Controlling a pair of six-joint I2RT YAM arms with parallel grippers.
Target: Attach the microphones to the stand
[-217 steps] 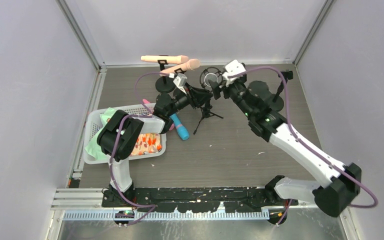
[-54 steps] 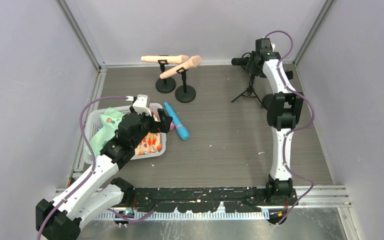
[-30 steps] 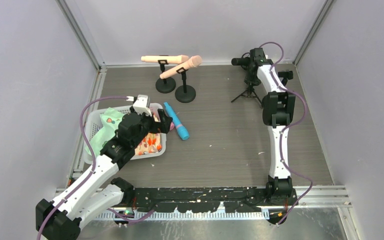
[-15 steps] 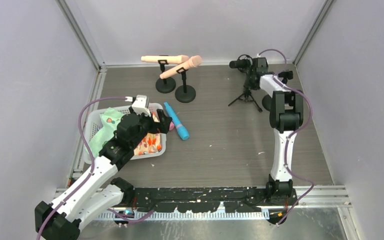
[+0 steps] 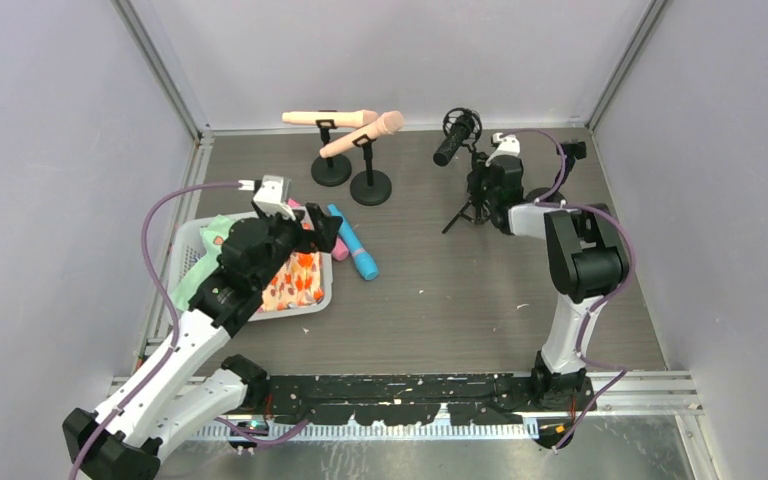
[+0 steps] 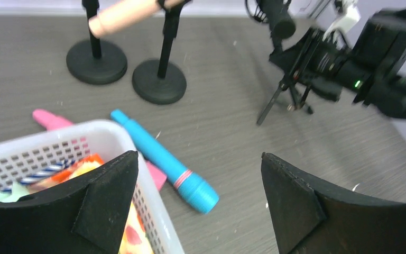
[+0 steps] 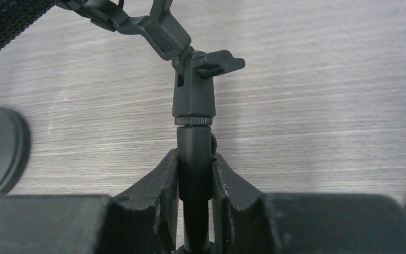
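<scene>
My right fingers [image 7: 150, 198] are clamped on the tripod stand's [image 7: 194, 153] post. I judge this is to steady it, with the black microphone [image 5: 450, 146] already cradled on top. My left fingers [image 6: 103, 203] gape empty, well left of the tripod stand, facing the blue microphone [image 6: 161, 157] lying on the bench [image 6: 232, 121]. Two peach microphones [image 5: 360, 137] sit clipped farther back. My right wrist view crops the stand's feet.

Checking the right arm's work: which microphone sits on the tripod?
The black microphone; both peach ones use round-base stands, the blue one lies on the table.
</scene>
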